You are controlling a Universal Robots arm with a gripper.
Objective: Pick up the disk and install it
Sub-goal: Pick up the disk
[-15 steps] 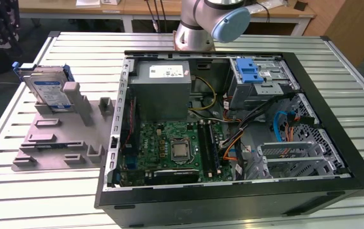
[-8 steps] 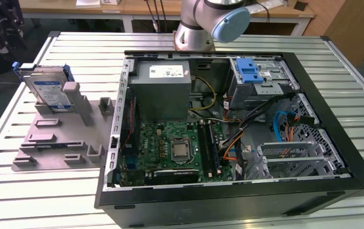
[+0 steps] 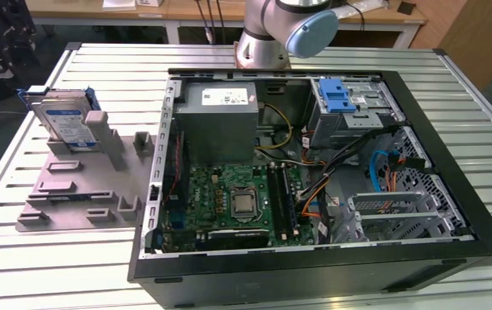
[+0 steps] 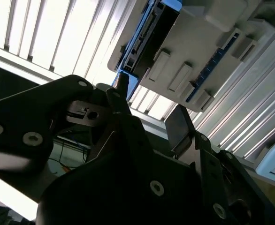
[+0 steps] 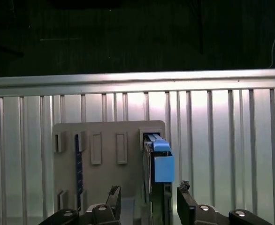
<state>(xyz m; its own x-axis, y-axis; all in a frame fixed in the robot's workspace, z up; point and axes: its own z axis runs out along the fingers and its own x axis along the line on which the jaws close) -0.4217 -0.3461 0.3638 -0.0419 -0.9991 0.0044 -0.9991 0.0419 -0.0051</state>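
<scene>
The disk (image 3: 63, 123), silver with a white-and-blue label and blue rails, stands upright in a grey holder (image 3: 73, 194) on the slatted table, at the exterior view's left. In the first wrist view my gripper (image 5: 149, 193) is open, its two dark fingertips (image 5: 114, 193) spread to either side of the disk's blue-capped edge (image 5: 160, 161) and apart from it. The second wrist view has the gripper (image 4: 149, 101) near the disk (image 4: 144, 40) and the holder (image 4: 208, 42), with nothing between its fingers.
An open black computer case (image 3: 315, 271) lies at the table's middle, with a grey power-supply box (image 3: 220, 123), a motherboard (image 3: 237, 200) and a drive bay with a blue latch (image 3: 341, 97). The arm's base (image 3: 263, 45) stands behind the case. Slatted metal table (image 5: 222, 140) surrounds the holder.
</scene>
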